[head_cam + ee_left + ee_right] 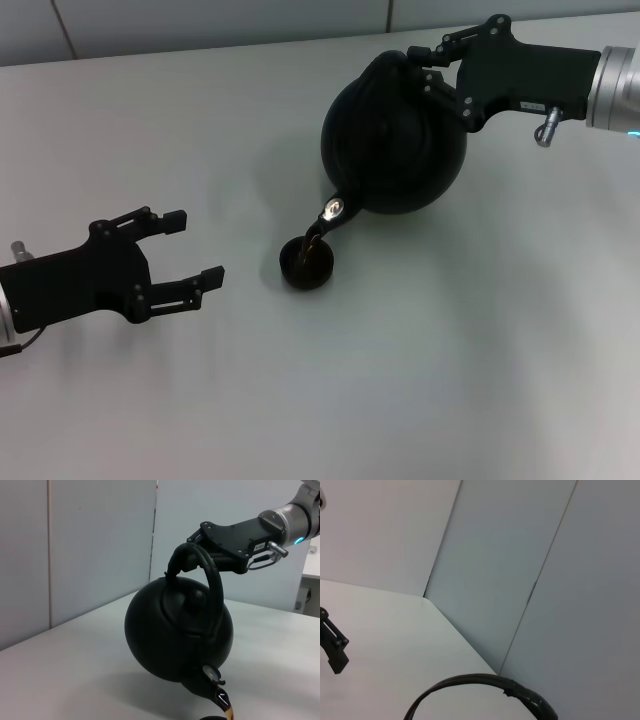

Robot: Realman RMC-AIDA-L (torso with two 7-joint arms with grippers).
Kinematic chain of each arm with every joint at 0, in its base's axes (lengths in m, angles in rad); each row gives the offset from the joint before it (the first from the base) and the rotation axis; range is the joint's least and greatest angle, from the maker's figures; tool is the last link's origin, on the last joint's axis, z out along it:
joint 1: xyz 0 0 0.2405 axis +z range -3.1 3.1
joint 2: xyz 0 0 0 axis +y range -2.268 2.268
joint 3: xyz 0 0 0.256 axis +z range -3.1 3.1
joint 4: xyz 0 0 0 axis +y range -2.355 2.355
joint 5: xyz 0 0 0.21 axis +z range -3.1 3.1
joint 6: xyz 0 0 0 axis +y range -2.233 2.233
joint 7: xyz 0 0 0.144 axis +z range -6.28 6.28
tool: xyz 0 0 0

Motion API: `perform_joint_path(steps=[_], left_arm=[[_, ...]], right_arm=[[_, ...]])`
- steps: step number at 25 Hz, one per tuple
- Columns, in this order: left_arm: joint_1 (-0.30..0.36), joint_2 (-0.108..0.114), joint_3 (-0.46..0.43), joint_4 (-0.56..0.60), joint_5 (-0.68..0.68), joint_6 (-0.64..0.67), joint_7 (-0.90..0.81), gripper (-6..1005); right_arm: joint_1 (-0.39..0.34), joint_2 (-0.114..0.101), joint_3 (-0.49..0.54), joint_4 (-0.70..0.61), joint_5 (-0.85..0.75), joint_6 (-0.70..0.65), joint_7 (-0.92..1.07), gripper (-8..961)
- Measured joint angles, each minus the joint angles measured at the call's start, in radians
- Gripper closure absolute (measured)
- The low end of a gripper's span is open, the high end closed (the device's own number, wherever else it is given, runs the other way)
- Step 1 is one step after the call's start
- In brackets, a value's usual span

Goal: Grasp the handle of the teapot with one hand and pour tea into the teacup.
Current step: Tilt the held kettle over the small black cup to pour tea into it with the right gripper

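The round black teapot [393, 140] hangs tilted above the table, spout [332, 212] pointing down toward the small black teacup [306, 264]. A thin brown stream of tea runs from the spout into the cup. My right gripper [425, 68] is shut on the arched handle [207, 567] at its top. In the left wrist view the teapot [175, 635] shows its lid and spout [215, 680], with tea dripping below. The handle's arc [485, 682] crosses the right wrist view. My left gripper [195, 250] rests low at the left, open and holding nothing, apart from the cup.
The white table [450, 380] spreads all around the cup. A grey panelled wall [75, 545] stands behind the table's far edge.
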Motion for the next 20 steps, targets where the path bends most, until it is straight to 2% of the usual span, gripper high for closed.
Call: perform_joint_path(steps=[9,20], left_arm=[[-0.002,-0.003,0.000,-0.002,0.000,-0.013,0.000,128],[-0.003,-0.005,0.000,-0.002,0.000,-0.014,0.000,129]], right_arm=[[-0.033,-0.003,0.001,0.090,0.105,0.016,-0.010,831],[-0.097,-0.004,0.007,0.202,0.314,0.015,-0.094,831]])
